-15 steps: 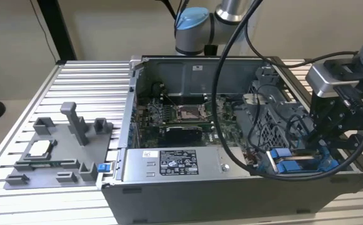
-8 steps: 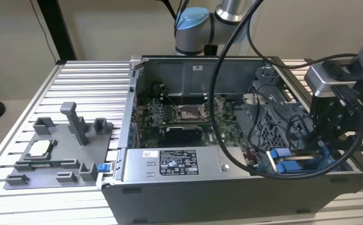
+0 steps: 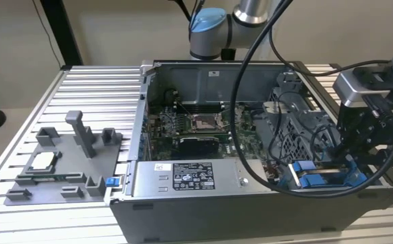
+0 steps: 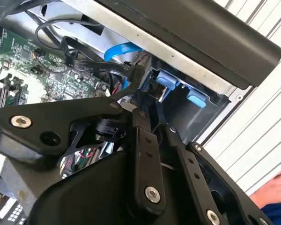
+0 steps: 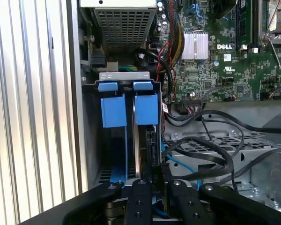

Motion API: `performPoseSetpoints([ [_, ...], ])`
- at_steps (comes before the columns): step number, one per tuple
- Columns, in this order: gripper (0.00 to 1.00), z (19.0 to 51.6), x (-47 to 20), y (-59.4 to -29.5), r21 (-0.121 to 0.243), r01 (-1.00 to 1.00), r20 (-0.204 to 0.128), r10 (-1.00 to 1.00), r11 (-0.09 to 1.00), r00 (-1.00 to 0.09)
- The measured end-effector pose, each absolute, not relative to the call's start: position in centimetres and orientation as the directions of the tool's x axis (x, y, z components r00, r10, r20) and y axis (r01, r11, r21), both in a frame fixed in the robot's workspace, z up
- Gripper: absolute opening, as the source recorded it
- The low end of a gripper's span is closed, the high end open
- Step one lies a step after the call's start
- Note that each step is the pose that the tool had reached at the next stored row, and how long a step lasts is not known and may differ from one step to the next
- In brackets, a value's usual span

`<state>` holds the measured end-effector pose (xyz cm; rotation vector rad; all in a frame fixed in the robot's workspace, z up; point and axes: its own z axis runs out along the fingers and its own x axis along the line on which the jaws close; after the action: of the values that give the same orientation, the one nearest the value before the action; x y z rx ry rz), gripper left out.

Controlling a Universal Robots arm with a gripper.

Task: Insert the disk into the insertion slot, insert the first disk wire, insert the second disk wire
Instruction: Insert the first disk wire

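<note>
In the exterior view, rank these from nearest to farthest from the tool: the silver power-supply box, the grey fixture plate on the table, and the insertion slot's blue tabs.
1. The insertion slot's blue tabs, right beside the tool, on the exterior view's right.
2. The power-supply box, along the case's front, mid-picture.
3. The grey fixture plate, outside the case, on the exterior view's left.

The computer case (image 3: 251, 218) stands on the surface (image 3: 95, 91), a fixture (image 3: 54, 178) beside it at the exterior view's left. The insertion slot (image 3: 322, 175) sits inside the case, beside the power-supply box (image 3: 183, 178).
</note>
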<state>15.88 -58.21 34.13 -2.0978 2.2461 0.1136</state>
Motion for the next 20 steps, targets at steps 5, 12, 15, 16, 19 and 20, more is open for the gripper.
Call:
performPoseSetpoints([
  [5,0.00,34.09,15.90,-58.20,0.009,-0.998,-0.100,-0.993,0.068,-0.068],
  [12,0.00,34.07,15.90,-58.11,0.009,-0.997,-0.101,-0.992,0.071,-0.072],
  [15,0.00,34.06,15.90,-58.05,0.012,-0.997,-0.100,-0.992,0.073,-0.074],
  [16,0.00,34.06,15.91,-58.04,0.015,-0.997,-0.100,-0.992,0.073,-0.074],
  [19,0.00,34.00,16.00,-58.04,0.021,-0.997,-0.100,-0.992,0.073,-0.075],
  [20,0.00,33.98,16.06,-58.04,0.022,-0.997,-0.100,-0.992,0.073,-0.075],
])
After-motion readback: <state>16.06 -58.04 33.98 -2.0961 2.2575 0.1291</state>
